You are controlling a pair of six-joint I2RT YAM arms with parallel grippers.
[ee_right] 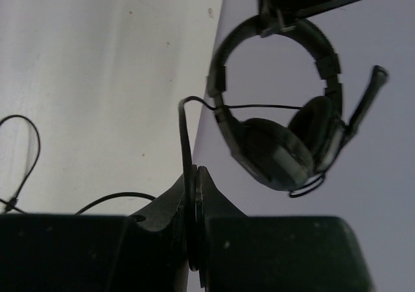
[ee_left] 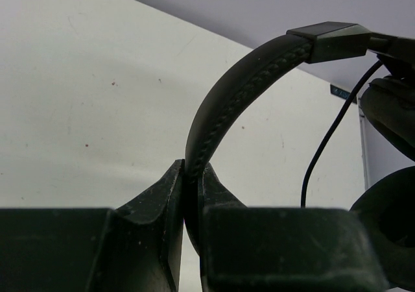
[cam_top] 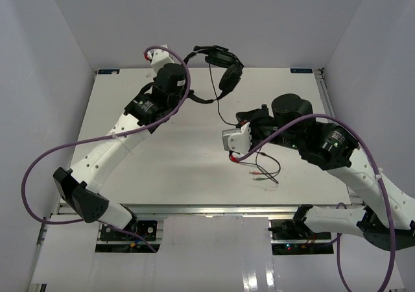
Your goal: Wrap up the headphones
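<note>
While the top view lays out the whole scene, only the wrist views confirm the grips. From the top, the headphones (cam_top: 224, 71) hang lifted at the far centre edge of the counter (cam_top: 162, 175). The cord (cam_top: 214, 91) drops from them toward the right tool (cam_top: 241, 119). Its slack loops on the counter near right, ending in the plugs (cam_top: 259, 175).

The left wrist view shows the left tool (ee_left: 192, 188) clamped tight on the stitched headband (ee_left: 246, 84), fingers (ee_left: 162, 201) pressed to both sides. Both earcups sit at the right edge.

The right wrist view shows the right tool (ee_right: 193, 175) pinched closed on the thin cord, which curves up from between the fingers (ee_right: 217, 201) and runs across to the headset. That view also shows the boom mic (ee_right: 366, 104), both earcups, and a cord loop (ee_right: 26, 143) lying on the counter at left.

The left arm (cam_top: 110, 143) stretches from near left diagonally to far centre, wrist raised. The right arm (cam_top: 337, 156) bends in from near right, its tool pointing left and far, apart from the headset.
</note>
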